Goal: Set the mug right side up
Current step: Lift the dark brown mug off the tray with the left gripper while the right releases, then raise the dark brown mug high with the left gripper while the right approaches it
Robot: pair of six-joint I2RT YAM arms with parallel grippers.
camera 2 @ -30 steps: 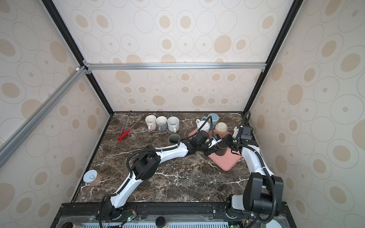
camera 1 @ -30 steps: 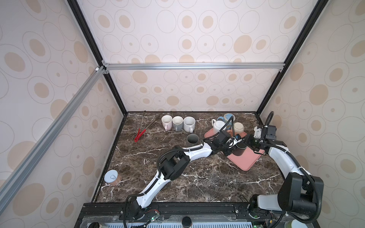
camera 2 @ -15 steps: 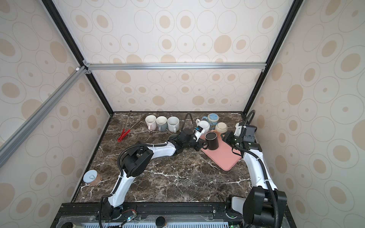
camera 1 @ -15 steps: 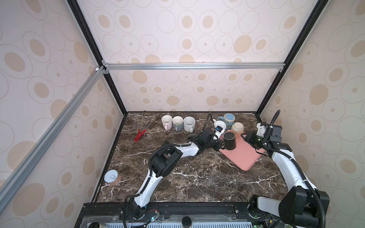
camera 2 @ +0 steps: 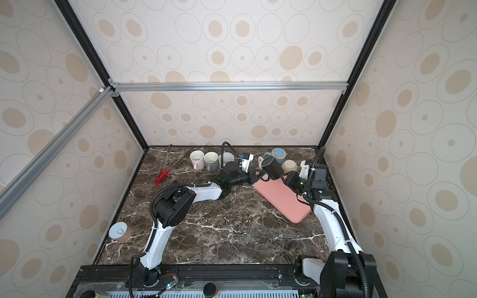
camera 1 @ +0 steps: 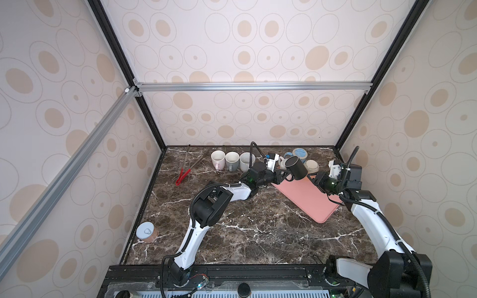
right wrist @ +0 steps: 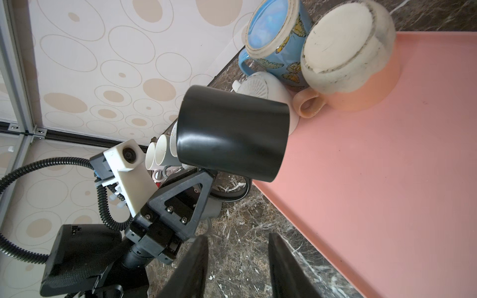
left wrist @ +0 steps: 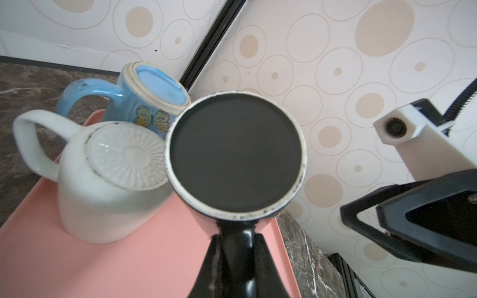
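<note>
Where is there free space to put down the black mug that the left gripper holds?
For the black mug, the near half of the pink tray is bare, up to three upside-down mugs crowding its far corner. The marble table in front of the tray is also free. The back edge is crowded: three upright mugs and red tongs.

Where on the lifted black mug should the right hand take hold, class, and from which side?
Grip the black mug across its smooth round wall, coming from the side opposite its handle. The left hand is shut on that handle, and the bare wall faces the open right hand.
</note>
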